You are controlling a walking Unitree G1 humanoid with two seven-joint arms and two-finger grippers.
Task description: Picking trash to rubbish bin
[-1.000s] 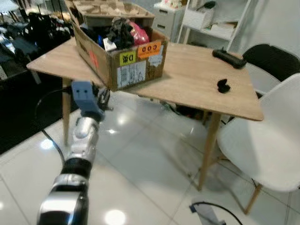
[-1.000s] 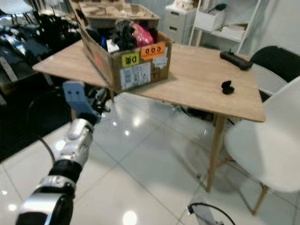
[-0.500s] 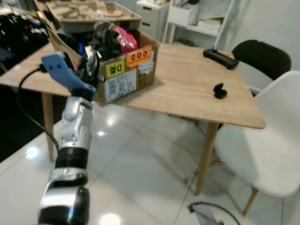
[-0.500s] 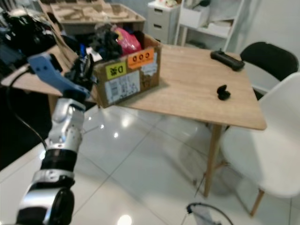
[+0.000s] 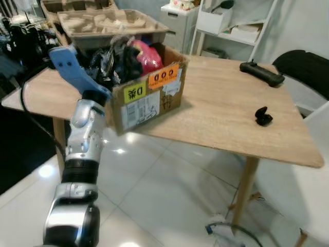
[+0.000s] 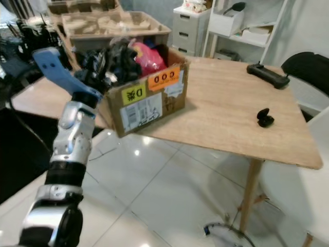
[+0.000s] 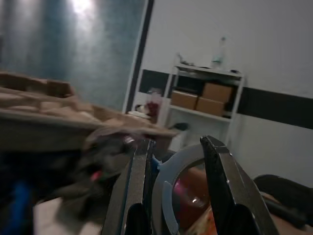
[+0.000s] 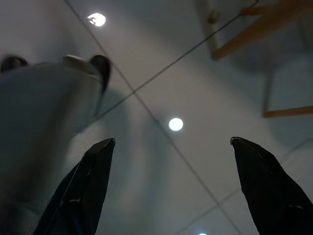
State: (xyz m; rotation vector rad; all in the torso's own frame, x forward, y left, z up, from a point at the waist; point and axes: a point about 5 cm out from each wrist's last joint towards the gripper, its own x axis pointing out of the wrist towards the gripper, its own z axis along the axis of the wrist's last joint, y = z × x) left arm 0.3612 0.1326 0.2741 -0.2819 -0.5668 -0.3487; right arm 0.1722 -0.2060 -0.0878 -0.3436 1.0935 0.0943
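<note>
- The left pincer (image 5: pixel 105 62) is raised at the near-left edge of a cardboard box (image 5: pixel 149 98) that sits on a wooden table (image 5: pixel 226 113); its blue wrist housing stands above the silver forearm.
- In the head views the pincer's black fingers merge with dark stuff in the box, so from there I cannot tell what they hold.
- The left wrist view is plainer: the two black fingers (image 7: pixel 222 191) stand a little apart, and a pale grey ring-shaped piece of trash (image 7: pixel 168 188) lies between them, pinched.
- Beyond the fingers, that view also shows blurred dark clutter and something pink inside the box.
- From the head, the box is heaped with dark tangled items and a pink bag (image 5: pixel 146 56); it carries an orange label and a yellow one on its front face.
- Brown moulded pulp trays (image 5: pixel 110 20) sit behind the box.
- Further right on the table lie a small black object (image 5: pixel 263 116) and a longer black device (image 5: pixel 262 73), well apart from the box.
- A white shelf unit (image 5: pixel 234 25) stands behind the table, and a black chair (image 5: pixel 308 69) sits at the right.
- The right pincer (image 8: pixel 171 191) points down at glossy white floor tiles (image 8: pixel 161 68), its fingers spread wide with nothing between them.
- That right wrist view also takes in wooden table legs (image 8: pixel 254 29) and a blurred grey mass to one side.
</note>
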